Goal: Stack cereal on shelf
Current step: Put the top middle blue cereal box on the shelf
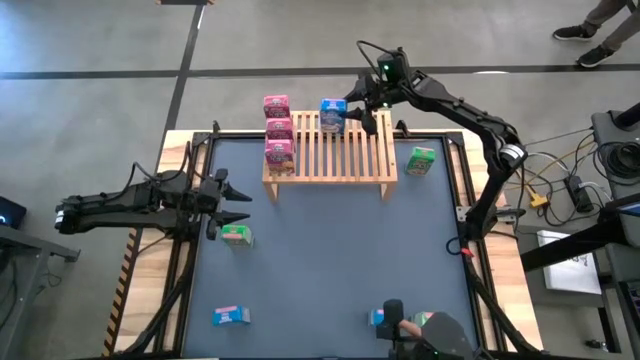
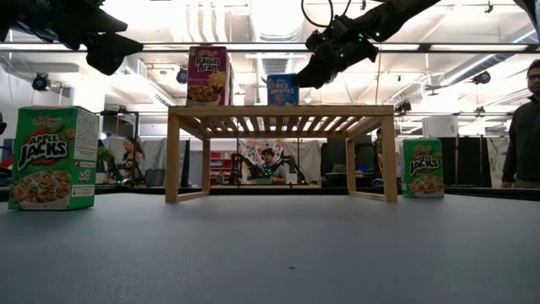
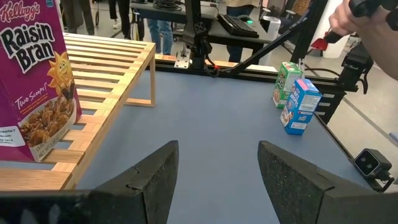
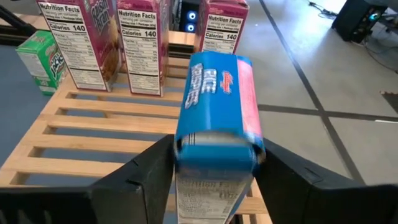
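Note:
The light wooden slatted rack stands at the table's far middle. Three pink boxes stand in a row on its left end. My right gripper reaches over the rack's far side and is shut on a blue box, which also shows in the low view and in the right wrist view. My left gripper is open and empty at the table's left, above a green box that stands on the table. Its fingers spread wide in the left wrist view. My right gripper pinches the blue box's upper end between its two fingers, one on each side. The fingers slant down from above and from the table's far right. The box stands upright, its bottom at the rack's slats; whether it rests on them I cannot tell.
A green box stands on the table right of the rack. A blue box lies at the near left; a blue and a green box stand at the near edge. A person stands beyond the table's right.

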